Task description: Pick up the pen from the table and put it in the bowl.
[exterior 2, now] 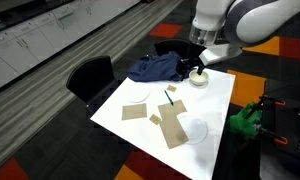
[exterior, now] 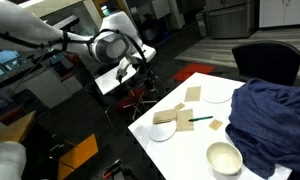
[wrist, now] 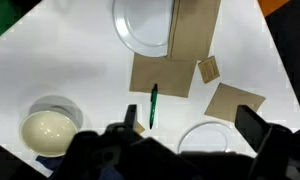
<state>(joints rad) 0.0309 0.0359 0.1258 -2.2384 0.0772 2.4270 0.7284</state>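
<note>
Item: white surface (wrist: 60, 60), rectangular, carrying all that follows. Pen (wrist: 154, 105), thin and green, lying flat on the surface, one end at the edge of a brown card sheet (wrist: 160, 75); it also shows in both exterior views (exterior: 201, 120) (exterior 2: 169, 98). In the wrist view the pen lies between the bowl (wrist: 50, 130) and a flat white plate (wrist: 205, 138), touching neither. Bowl, round, deep and cream-white, nothing seen in it, standing apart from the pen near an edge of the surface (exterior: 224, 157). Second white plate (wrist: 140, 25), partly covered by a longer card strip (wrist: 195, 25). Two small card pieces, one a tag-like scrap (wrist: 208, 68), one larger (wrist: 235, 100). Dark blue cloth (exterior: 270, 120), heaped over one end of the surface close to the bowl. Black chair (exterior: 270, 65) behind that cloth. Hand (wrist: 191, 125), held above the surface and looking down on the pen, its two dark fingers (wrist: 254, 125) spread wide with nothing between them and no contact with the pen.
</note>
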